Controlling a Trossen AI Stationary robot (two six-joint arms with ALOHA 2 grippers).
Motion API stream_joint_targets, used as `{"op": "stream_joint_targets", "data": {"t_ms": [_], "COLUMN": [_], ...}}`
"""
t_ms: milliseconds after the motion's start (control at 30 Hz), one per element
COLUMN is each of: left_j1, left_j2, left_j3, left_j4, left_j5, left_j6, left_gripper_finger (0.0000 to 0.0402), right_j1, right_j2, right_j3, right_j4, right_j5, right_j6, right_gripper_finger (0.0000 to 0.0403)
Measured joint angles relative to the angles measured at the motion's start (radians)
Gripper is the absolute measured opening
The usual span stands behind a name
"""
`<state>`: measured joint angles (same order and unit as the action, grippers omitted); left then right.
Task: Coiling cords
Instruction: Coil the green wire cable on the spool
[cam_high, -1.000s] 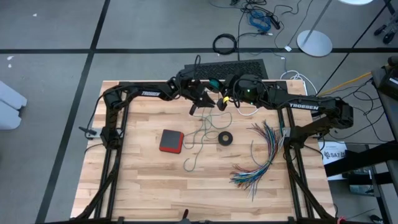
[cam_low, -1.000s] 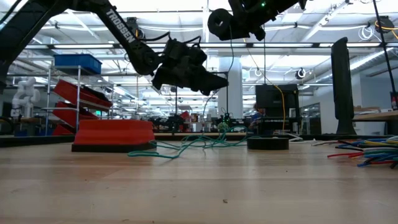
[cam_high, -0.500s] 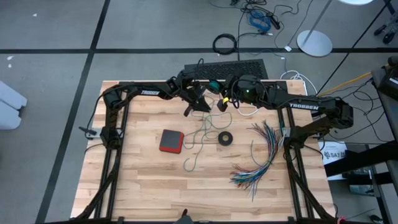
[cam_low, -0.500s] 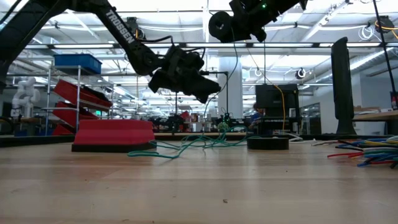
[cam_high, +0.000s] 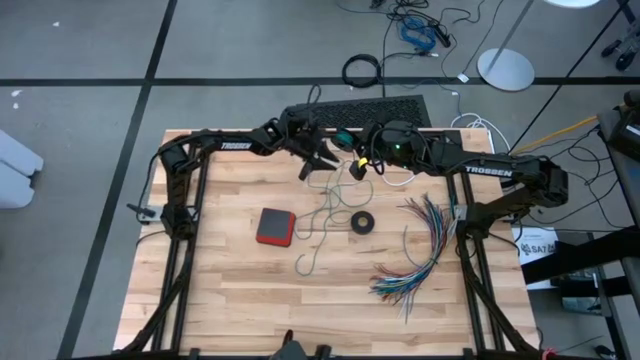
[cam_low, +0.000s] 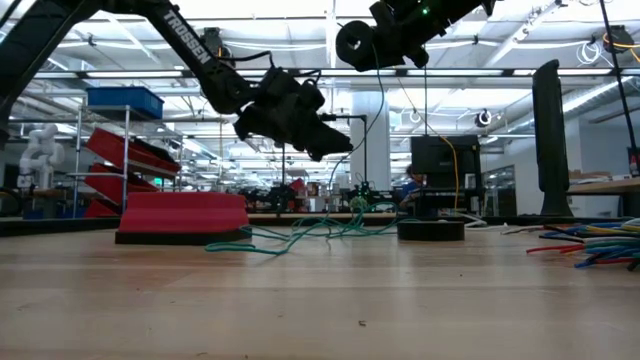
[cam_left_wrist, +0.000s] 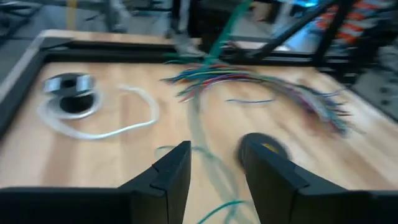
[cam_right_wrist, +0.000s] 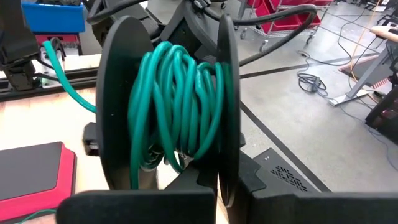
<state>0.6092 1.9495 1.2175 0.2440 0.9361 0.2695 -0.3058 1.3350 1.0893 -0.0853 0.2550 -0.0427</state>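
Note:
The teal-green cord is partly wound on a black spool at my right gripper, high over the table's far middle. The rest of this cord drops from the spool and lies in loose loops on the wood. My left gripper hovers just left of the spool, open, with nothing between its fingers; the teal strand lies on the table beyond them. The white cord lies slack by its round black-and-white piece. My right gripper is shut on the spool at its lower part. The gripper's own body hides the place of contact, so I cannot tell which part the fingers have. The spool is lifted well clear of the table, discs upright, with the teal cord hanging below it.
A red flat box lies left of the teal loops and a small black ring right of them. A fanned bundle of multicoloured wires covers the right side. Bare wood lies along the near edge.
My left gripper has shifted slightly toward the table's left, away from the spool, and its fingers have tipped a little further down. The spool and the cords on the table stay as they were.

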Motion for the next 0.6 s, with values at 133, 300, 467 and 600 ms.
{"op": "stream_joint_targets", "data": {"t_ms": [133,300,467,600], "left_j1": [0.007,-0.005,-0.029,-0.043], "left_j2": [0.001,0.009,0.03,0.041], "left_j3": [0.0,0.0,0.0,0.0], "left_j4": [0.001,0.005,0.012,0.02], "left_j5": [-0.032,-0.024,-0.065,-0.107], "left_j6": [0.002,0.006,0.001,-0.002], "left_gripper_finger": [0.0153,0.0154,0.0154,0.0154], "right_j1": [0.0,0.0,0.0,0.0], "right_j2": [0.0,0.0,0.0,0.0], "right_j3": [0.0,0.0,0.0,0.0], "right_j4": [0.001,0.006,0.006,0.006], "right_j5": [0.0,0.0,0.0,0.0], "right_j6": [-0.007,-0.01,-0.01,-0.01], "right_gripper_finger": [0.0,0.0,0.0,0.0]}}
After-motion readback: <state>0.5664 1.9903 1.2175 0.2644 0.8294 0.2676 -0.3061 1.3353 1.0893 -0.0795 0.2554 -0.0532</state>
